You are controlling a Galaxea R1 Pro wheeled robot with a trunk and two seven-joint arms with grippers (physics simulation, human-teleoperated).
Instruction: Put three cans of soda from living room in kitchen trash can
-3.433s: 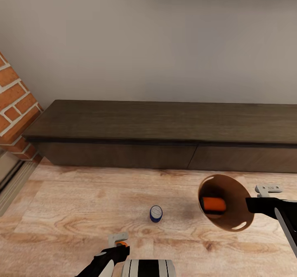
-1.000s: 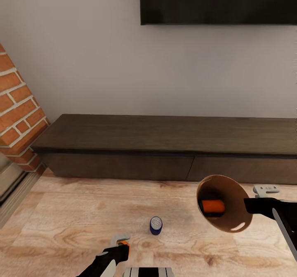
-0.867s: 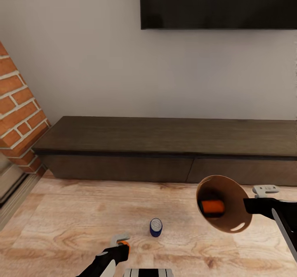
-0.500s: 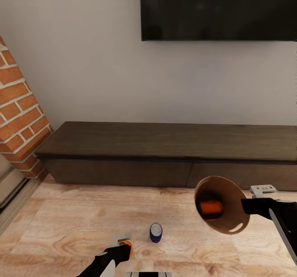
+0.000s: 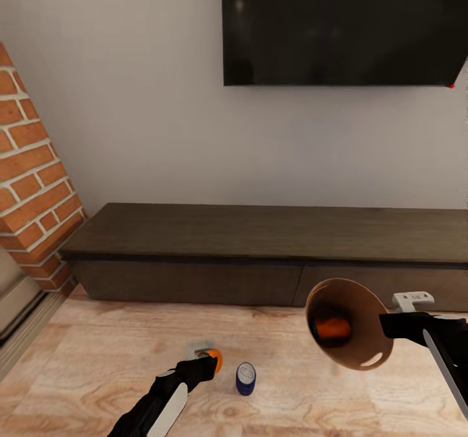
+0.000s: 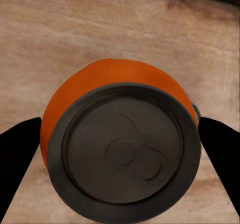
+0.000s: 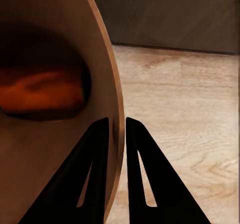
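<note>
My left gripper (image 5: 207,357) is shut on an orange can of soda (image 5: 213,358), held low over the floor; the left wrist view looks onto that can's grey top (image 6: 122,151) between the two dark fingers. A blue can of soda (image 5: 246,379) stands upright on the wood floor just right of it. My right gripper (image 5: 385,324) is shut on the rim of the tash can (image 5: 354,349), which is tilted with its tan mouth toward me. Another orange can (image 5: 331,326) lies inside it, also seen as an orange can (image 7: 42,94) past the pinched rim (image 7: 116,134).
A long low dark-wood cabinet (image 5: 273,242) runs along the white wall, with a black TV (image 5: 344,27) above. A red brick fireplace (image 5: 29,183) stands at the left. Light wood floor (image 5: 97,359) lies in front.
The view has tilted up, showing more TV. My left arm has lifted forward with the orange can, now beside the blue can. The tash can stays held at the right.
</note>
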